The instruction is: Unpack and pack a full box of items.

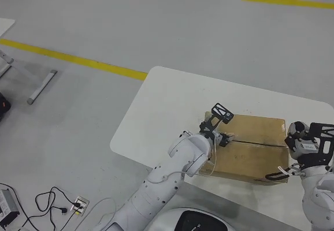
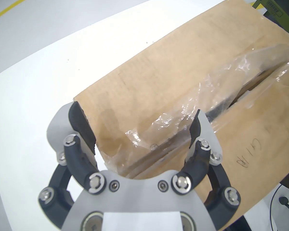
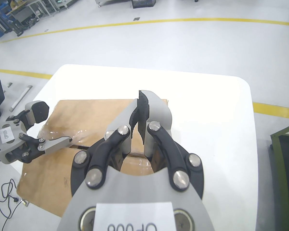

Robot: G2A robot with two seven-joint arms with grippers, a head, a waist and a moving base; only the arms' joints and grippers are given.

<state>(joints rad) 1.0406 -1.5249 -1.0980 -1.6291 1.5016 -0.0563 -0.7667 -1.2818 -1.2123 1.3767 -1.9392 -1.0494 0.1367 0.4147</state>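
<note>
The left gripper (image 2: pixel 139 121) is spread wide, with one black-padded finger (image 3: pixel 39 111) lifted high and its mate lying low beside it. Well apart from it and facing it, the right gripper (image 3: pixel 141 104) has both pads pressed together. Behind the left gripper its white arm (image 1: pixel 161 179) runs back, bent at the elbow.

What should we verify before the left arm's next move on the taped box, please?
1. Box flaps open: not ok, closed.
2. Tape off the seam: not ok, crumpled, lying along it.
3. Left gripper open at the seam: ok.
4. Right gripper free: ok, shut, empty.
5. Contents: cannot tell, hidden by the flaps.
</note>
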